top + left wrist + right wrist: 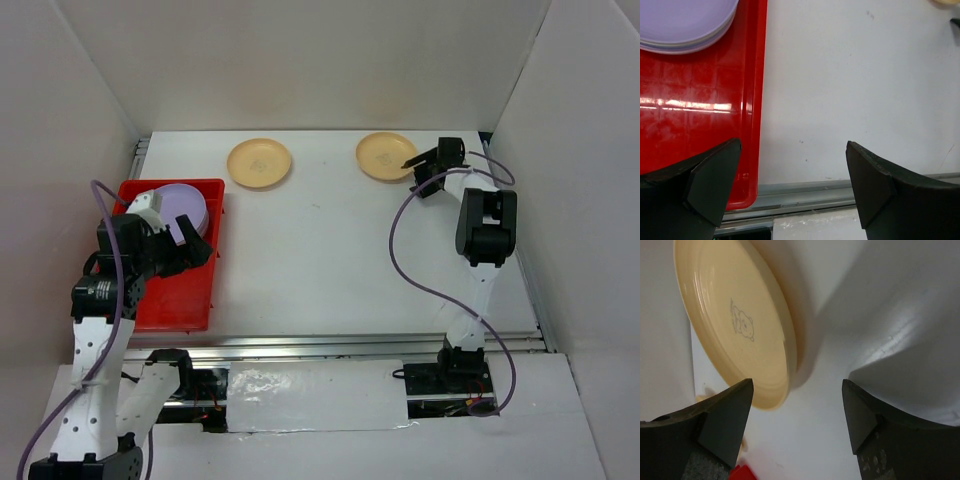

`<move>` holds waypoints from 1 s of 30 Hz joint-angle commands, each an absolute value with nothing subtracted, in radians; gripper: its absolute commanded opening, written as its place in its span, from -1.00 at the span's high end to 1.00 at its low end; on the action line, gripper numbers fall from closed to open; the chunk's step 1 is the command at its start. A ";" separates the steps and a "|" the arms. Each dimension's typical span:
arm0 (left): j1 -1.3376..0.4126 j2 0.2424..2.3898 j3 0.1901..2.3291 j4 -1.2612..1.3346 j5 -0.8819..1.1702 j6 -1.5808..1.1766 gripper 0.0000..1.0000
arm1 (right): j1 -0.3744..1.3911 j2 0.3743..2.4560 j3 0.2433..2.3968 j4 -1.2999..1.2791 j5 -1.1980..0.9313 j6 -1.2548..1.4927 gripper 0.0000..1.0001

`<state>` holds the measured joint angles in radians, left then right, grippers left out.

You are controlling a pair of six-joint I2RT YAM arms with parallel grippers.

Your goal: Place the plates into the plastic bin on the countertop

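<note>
The red plastic bin (170, 290) lies at the left of the white countertop (330, 260). A stack of plates with a purple one on top (180, 205) sits in its far end; it also shows in the left wrist view (685, 25). Two orange-yellow plates (259, 163) (385, 156) lie at the back of the countertop. My left gripper (197, 245) is open and empty over the bin's right wall (752, 100). My right gripper (414, 172) is open and empty just beside the right orange-yellow plate (735, 320), with that plate's edge near the left finger (725, 420).
Metal rails run along the countertop's near edge (805, 192) and its right side (530, 290). White walls enclose the back and both sides. A purple cable (405, 250) loops off the right arm over the countertop.
</note>
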<state>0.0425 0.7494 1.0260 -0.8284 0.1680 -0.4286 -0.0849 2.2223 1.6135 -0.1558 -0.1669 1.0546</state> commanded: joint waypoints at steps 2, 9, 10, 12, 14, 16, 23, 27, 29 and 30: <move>0.011 0.769 1.003 -0.818 0.138 -0.411 -0.99 | -0.078 2.299 1.741 -0.319 -0.118 1.058 -0.40; 0.011 0.770 1.000 -0.808 0.126 -0.425 -0.99 | -0.080 2.441 2.003 -0.520 -0.089 1.009 0.25; 0.011 0.773 0.997 -0.807 0.123 -0.426 -0.99 | -0.081 2.438 1.997 -0.519 -0.092 1.006 0.47; 0.009 0.781 1.008 -0.813 0.114 -0.433 -0.99 | -0.081 2.419 1.956 -0.505 -0.100 0.997 1.00; -0.024 0.790 1.025 -0.815 0.103 -0.449 -0.99 | -0.060 2.332 1.890 -0.479 -0.071 0.951 1.00; -0.061 0.820 1.070 -0.810 0.072 -0.474 -0.99 | -0.031 2.163 1.720 -0.421 0.049 0.843 1.00; -0.283 1.104 1.302 -0.784 -0.011 -0.502 -0.99 | 0.287 1.659 1.320 -0.581 0.340 0.502 1.00; -0.296 1.262 1.390 -0.741 0.087 -0.489 -0.99 | 0.455 1.423 1.203 -0.618 0.335 0.511 1.00; -0.298 1.325 1.416 -0.733 0.110 -0.485 -0.99 | 0.512 1.324 1.148 -0.527 0.127 0.522 1.00; -0.302 1.344 1.422 -0.724 0.110 -0.485 -0.98 | 0.524 1.233 1.084 -0.479 0.042 0.528 1.00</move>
